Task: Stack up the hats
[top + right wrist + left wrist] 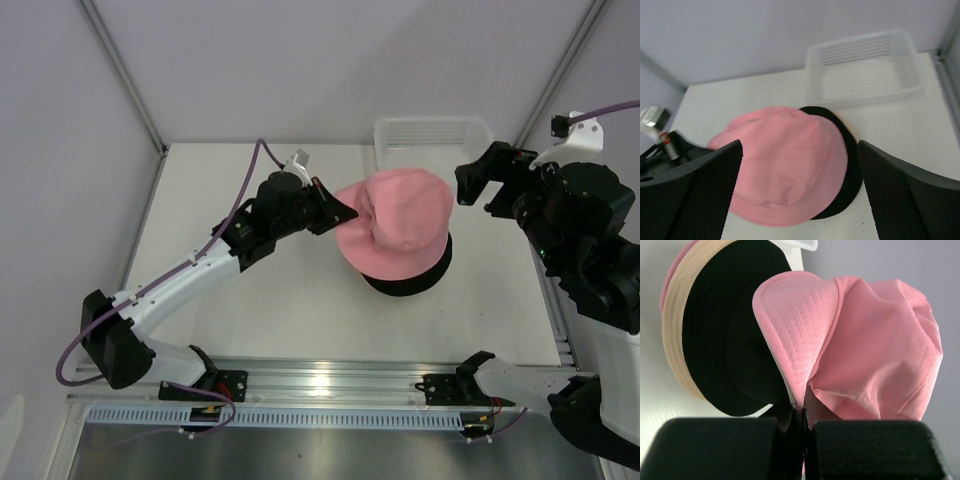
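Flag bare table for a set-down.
Bare table: the strip between the hat stack and front rail, and the back-left corner behind the left arm. Crowded: left claw pinches the pink hat brim, right claw beside it, bin behind.

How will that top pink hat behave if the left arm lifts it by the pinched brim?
Probably floppy: the pink hat crumples where the left fingers pinch its brim. Its thin cloth looks light, so it should drape, and may drag the black hat beneath.
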Tool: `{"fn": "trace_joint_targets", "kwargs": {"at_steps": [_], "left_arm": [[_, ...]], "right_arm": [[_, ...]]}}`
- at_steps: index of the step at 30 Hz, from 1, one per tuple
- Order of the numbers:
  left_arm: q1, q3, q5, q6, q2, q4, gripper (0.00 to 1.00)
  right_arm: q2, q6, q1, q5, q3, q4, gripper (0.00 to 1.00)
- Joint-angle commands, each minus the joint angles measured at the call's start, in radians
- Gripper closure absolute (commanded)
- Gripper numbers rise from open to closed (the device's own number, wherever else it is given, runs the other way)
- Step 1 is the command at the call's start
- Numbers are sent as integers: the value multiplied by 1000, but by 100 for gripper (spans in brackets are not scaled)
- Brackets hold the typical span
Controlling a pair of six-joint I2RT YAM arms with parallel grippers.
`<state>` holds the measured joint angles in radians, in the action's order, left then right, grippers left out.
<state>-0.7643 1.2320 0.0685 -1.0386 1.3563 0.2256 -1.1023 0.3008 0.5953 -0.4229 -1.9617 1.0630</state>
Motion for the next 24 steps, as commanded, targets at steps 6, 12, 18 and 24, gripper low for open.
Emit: {"fn": "trace_joint_targets", "kwargs": {"at_steps": [6,12,18,24], "left_arm": [[55,81,155,28,92,-98,97],[82,115,307,84,164,-103,95],[91,34,358,126,149,-219,94],[117,-61,393,74,142,-356,94]], "right_arm": [[5,152,-561,548,354,-236,0],[65,302,-834,820,589,-429,2],[149,444,-893,980,863,-535,6],[275,632,-861,983,1095,-626,11]]}}
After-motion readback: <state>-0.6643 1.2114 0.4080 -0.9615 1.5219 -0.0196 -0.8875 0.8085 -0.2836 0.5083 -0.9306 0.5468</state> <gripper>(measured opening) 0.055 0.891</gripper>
